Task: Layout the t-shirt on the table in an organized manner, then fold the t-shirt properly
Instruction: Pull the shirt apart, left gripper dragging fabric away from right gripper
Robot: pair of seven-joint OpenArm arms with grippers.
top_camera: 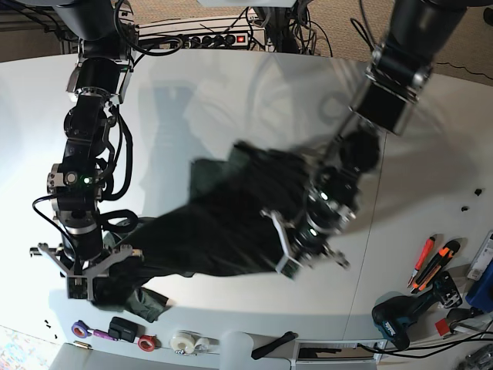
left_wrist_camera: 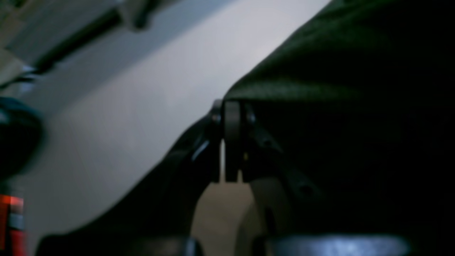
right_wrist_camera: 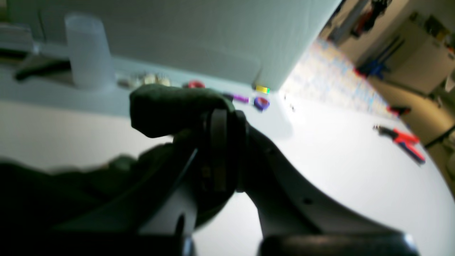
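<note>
**Both grippers pinch the shirt; we spread it flat before any fold**

Our left gripper (left_wrist_camera: 231,142) has its jaws pressed together on a fold of the t-shirt (top_camera: 231,220), with dark cloth draped over and past the fingertips in the left wrist view. In the base view that gripper (top_camera: 296,250) sits at the side of the garment nearer the table's seam, and the cloth looks lifted and stretched between the two arms, not lying flat.

Our right gripper (right_wrist_camera: 220,142) is likewise clamped narrow on the shirt: a rolled lump of green knit, perhaps a cuff or hem, sticks out just above the jaws in the right wrist view. In the base view this gripper (top_camera: 91,281) is close to the table's (top_camera: 231,85) near edge, towards the corner where small rolls of tape (top_camera: 146,341) lie. Part of the shirt bunches beside it.

We judge the step in hand to be the laying out, and it is early: the garment is a wrinkled, slanted band running from that near corner towards the middle of the table. To do it well we should draw the two holds apart evenly, keep the cloth taut but not strained, and lower it onto the broad bare middle of the table. We should stay clear of the tape rolls, and of the pliers (top_camera: 424,262) near the opposite side edge. Which shirt parts we hold we cannot tell for certain.
</note>
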